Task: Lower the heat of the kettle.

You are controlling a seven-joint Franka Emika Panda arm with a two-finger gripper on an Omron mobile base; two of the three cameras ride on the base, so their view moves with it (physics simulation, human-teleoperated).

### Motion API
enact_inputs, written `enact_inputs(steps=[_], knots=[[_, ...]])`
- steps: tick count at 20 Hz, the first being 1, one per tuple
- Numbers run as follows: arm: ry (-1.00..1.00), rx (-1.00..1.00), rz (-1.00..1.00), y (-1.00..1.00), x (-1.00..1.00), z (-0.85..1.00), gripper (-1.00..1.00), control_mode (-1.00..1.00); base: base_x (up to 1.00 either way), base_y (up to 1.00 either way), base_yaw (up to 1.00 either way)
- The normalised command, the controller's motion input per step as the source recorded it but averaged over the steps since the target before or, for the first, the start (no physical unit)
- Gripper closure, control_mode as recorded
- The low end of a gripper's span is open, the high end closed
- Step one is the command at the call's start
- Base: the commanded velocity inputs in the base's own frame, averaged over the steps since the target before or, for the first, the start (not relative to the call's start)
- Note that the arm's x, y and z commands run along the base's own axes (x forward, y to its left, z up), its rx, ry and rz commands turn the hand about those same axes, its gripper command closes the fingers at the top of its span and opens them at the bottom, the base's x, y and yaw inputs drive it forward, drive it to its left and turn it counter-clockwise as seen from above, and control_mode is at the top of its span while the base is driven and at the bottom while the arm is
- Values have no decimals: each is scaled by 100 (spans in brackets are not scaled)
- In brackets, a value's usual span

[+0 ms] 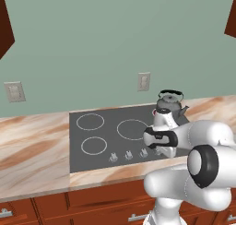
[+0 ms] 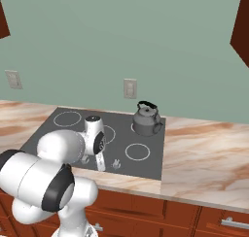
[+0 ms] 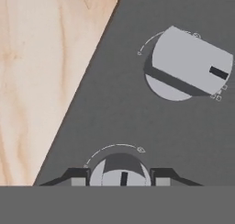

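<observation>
Kettle (image 1: 169,102) sits on the far right burner of the dark cooktop (image 1: 106,141), its black arched handle up and its short spout pointing right in the left base view; the right base view shows the same grey body (image 2: 146,120) upright on the far right ring, near the cooktop's right edge. Marbled tan table (image 1: 32,150) surrounds the cooktop on the left, right and near sides, with brown drawer fronts (image 1: 92,203) below. Two wall outlets (image 1: 144,81) are set in the green wall behind.

Along the near edge of the cooktop runs a row of small grey knobs (image 1: 128,155). The white arm reaches down over the right part of that row, well apart from the kettle. In the hand view the hand (image 3: 120,177) is low over the cooktop with its two dark fingertips (image 3: 78,177) on either side of a round knob (image 3: 120,171). The jaws stand narrowly apart, just wide enough to straddle the knob, and each tip lies just beside its rim; whether they press on it I cannot tell. A dark pointer mark on that knob points toward the bottom of the hand view. A second knob (image 3: 190,68) lies beyond it, seen as a pale block on a round base, with its own arc of markings on the cooktop.
</observation>
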Motion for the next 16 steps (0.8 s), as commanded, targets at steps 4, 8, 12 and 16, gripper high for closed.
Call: enact_inputs(steps=[4, 8, 12, 16], knots=[[2, 0, -26, 0, -4, 0, 100, -100, 0, 0, 0], [1, 0, -26, 0, -5, -1, 100, -100, 0, 0, 0], [0, 0, -25, 0, -5, -3, 100, -100, 0, 0, 0], [1, 0, -25, 0, -5, -4, 100, -100, 0, 0, 0]])
